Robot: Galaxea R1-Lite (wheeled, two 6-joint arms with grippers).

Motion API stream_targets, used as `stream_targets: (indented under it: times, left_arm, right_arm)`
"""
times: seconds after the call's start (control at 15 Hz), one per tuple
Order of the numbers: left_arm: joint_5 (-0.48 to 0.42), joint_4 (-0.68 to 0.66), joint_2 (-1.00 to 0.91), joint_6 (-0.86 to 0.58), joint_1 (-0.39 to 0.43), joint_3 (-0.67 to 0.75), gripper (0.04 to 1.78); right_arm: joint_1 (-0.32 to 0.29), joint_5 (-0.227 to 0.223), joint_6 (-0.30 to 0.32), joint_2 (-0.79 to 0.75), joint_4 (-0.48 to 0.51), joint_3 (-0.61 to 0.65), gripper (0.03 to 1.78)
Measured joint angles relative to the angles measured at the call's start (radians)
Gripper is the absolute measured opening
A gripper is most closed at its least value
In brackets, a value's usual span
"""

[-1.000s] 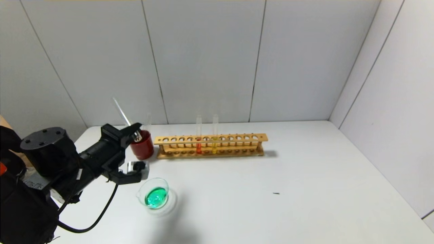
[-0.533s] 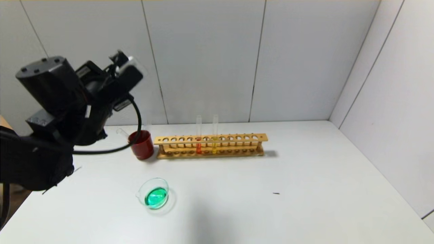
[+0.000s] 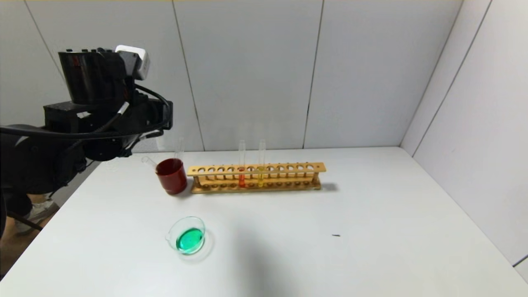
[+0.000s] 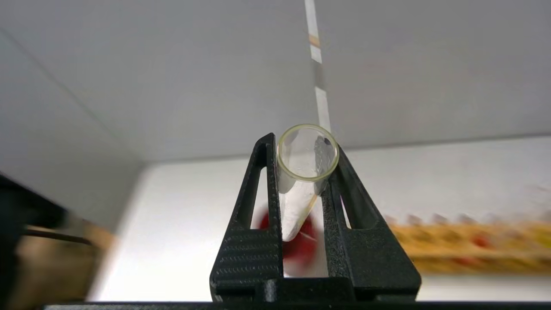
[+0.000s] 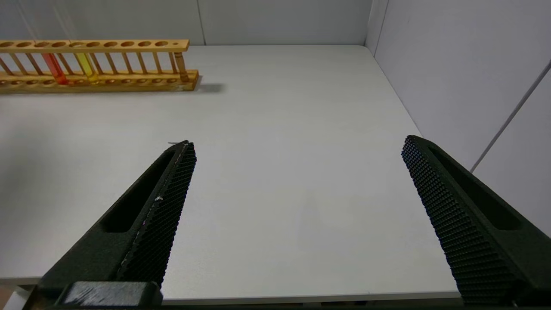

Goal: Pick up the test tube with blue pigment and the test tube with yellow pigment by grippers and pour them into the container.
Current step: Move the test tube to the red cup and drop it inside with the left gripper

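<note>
My left gripper (image 3: 161, 123) is raised high at the table's back left, above the dark red cup. In the left wrist view it (image 4: 303, 142) is shut on a clear, empty test tube (image 4: 306, 153), with the tube's mouth towards the camera. No tube with blue liquid shows. The yellow tube (image 3: 261, 167) stands in the wooden rack (image 3: 288, 168) and also shows in the right wrist view (image 5: 86, 64). The glass container (image 3: 189, 238) holds green liquid on the table's front left. My right gripper (image 5: 297, 146) is open and empty over the table's right side.
A dark red cup (image 3: 172, 176) with empty glass tubes leaning in it stands left of the rack. An orange-red tube (image 3: 241, 169) stands next to the yellow one. Grey walls enclose the back and right. A small dark speck (image 3: 336, 235) lies on the table.
My left arm has risen from above the red cup and the dish to higher above the cup, turning the empty tube with it. The right gripper has not moved.
</note>
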Motion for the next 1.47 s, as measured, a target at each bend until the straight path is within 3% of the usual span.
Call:
stream_targets:
  times: [0.13, 0.6, 1.0, 1.27, 1.47]
  left_arm:
    - [-0.044, -0.004, 0.012, -0.077, 0.021, 0.034, 0.31]
    - [-0.088, -0.204, 0.113, -0.07, 0.09, 0.151, 0.31]
    - [-0.096, -0.362, 0.256, -0.037, 0.134, 0.145, 0.31]
    - [-0.138, -0.4, 0.331, -0.031, 0.163, 0.114, 0.32]
    - [-0.144, -0.41, 0.368, -0.022, 0.166, 0.093, 0.43]
  right_arm:
    - [0.0, 0.0, 0.0, 0.0, 0.0, 0.0, 1.75]
    - [0.0, 0.0, 0.0, 0.0, 0.0, 0.0, 1.75]
    - [0.0, 0.0, 0.0, 0.0, 0.0, 0.0, 1.75]
    - [0.0, 0.0, 0.0, 0.0, 0.0, 0.0, 1.75]
    - [0.0, 0.0, 0.0, 0.0, 0.0, 0.0, 1.75]
